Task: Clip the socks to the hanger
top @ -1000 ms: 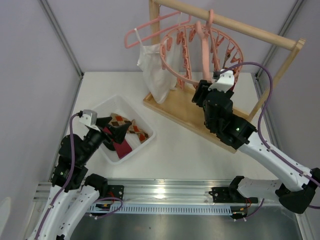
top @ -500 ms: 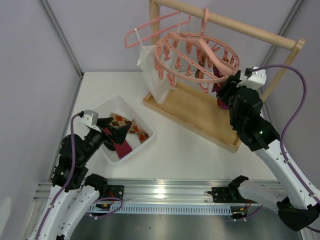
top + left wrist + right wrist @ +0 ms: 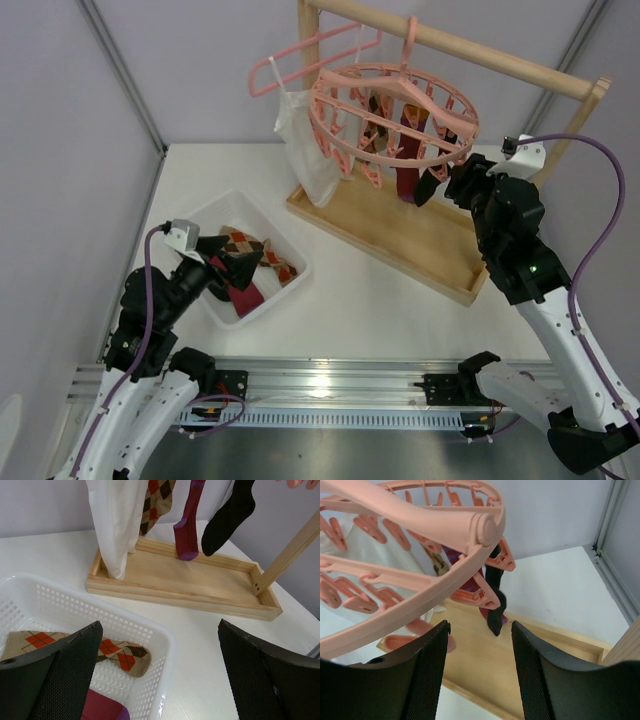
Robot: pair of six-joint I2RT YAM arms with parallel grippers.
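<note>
The round pink hanger (image 3: 395, 105) hangs from the wooden rail with an argyle sock (image 3: 157, 500), a maroon sock (image 3: 189, 525) and a black sock (image 3: 230, 515) clipped under it. More socks lie in the white basket (image 3: 291, 284): an argyle one (image 3: 102, 650) and a maroon one (image 3: 102, 707). My left gripper (image 3: 232, 258) hovers open over the basket's near corner (image 3: 159, 630). My right gripper (image 3: 443, 186) is at the hanger's right rim, open with nothing between its fingers (image 3: 480, 630); the ring (image 3: 420, 525) and the black sock (image 3: 495, 605) are just ahead.
A wooden rack with a tray base (image 3: 380, 230) and top rail (image 3: 470, 48) carries the hanger. A thin pink coat hanger (image 3: 300, 60) holds a white camisole (image 3: 305, 140) at the rack's left end. Walls enclose the table on the left, back and right.
My right arm has swung from the front of the hanger to its right side. The hanger has swung from tilted to level, showing the clipped socks. The left arm has not moved.
</note>
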